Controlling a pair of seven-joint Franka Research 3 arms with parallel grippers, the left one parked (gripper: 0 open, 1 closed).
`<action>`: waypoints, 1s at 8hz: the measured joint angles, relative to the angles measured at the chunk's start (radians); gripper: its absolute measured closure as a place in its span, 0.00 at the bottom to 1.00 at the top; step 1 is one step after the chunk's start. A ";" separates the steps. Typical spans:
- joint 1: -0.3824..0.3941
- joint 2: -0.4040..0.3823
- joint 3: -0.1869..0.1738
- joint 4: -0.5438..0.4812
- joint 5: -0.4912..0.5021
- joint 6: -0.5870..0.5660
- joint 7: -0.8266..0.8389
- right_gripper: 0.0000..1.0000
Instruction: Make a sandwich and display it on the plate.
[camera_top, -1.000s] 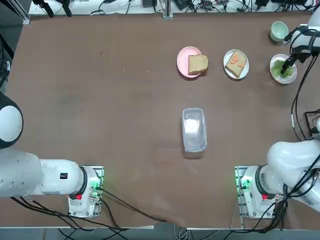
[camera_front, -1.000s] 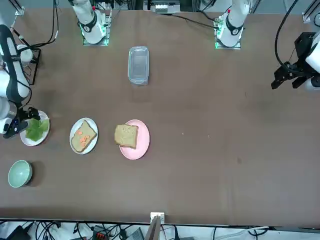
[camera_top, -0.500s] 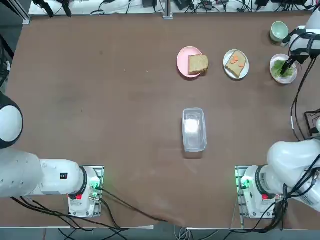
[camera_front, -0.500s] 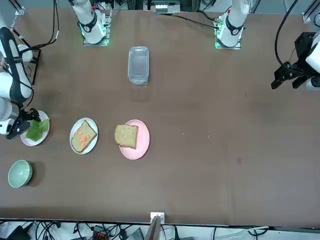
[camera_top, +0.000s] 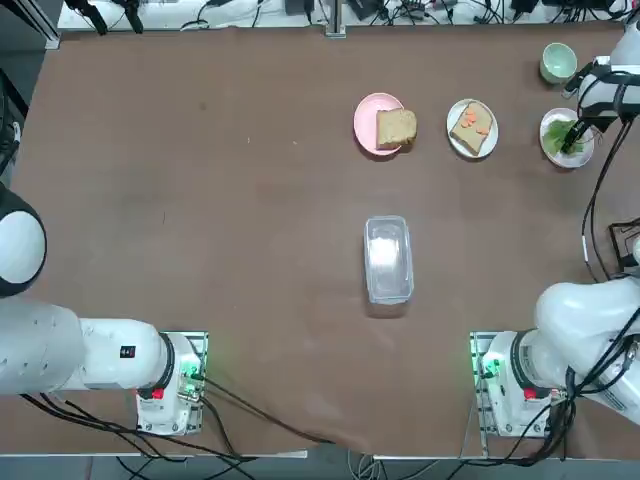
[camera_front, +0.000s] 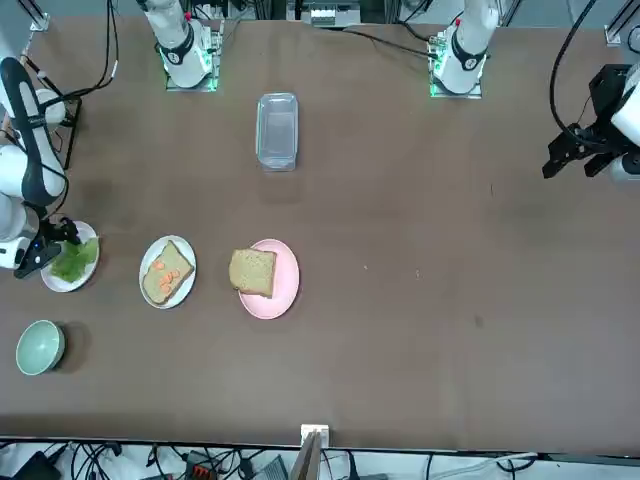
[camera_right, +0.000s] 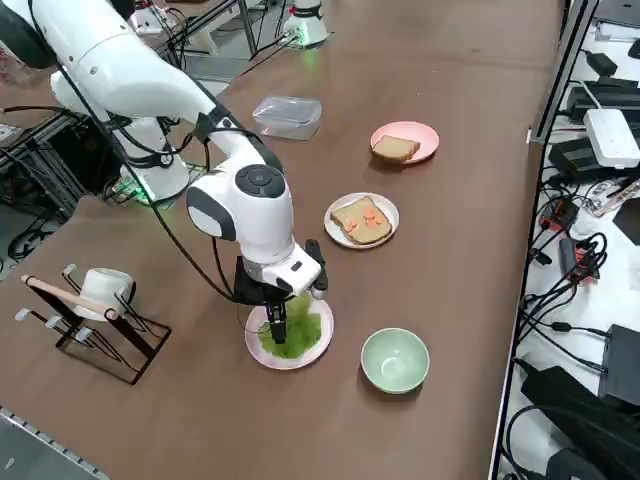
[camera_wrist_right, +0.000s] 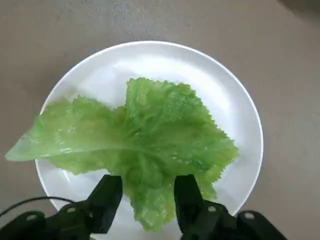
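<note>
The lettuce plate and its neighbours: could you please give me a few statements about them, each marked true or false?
1. The right gripper is down at the lettuce leaf, one finger on each side of its edge. True.
2. The lettuce leaf lies on the pink plate. False: it lies on a white plate; the pink plate holds a plain bread slice.
3. The bread slice with orange pieces sits on a white plate between the pink plate and the lettuce plate. True.
4. The clear container holds a bread slice. False: no bread shows in it.
5. The pale-green cup stands on the table beside the lettuce plate. True.
</note>
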 joint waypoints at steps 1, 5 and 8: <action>0.000 0.001 0.000 0.000 -0.001 0.003 0.000 0.52; -0.049 -0.008 -0.001 0.028 0.000 0.009 0.000 0.96; -0.055 -0.086 0.024 0.039 0.029 -0.021 0.036 0.96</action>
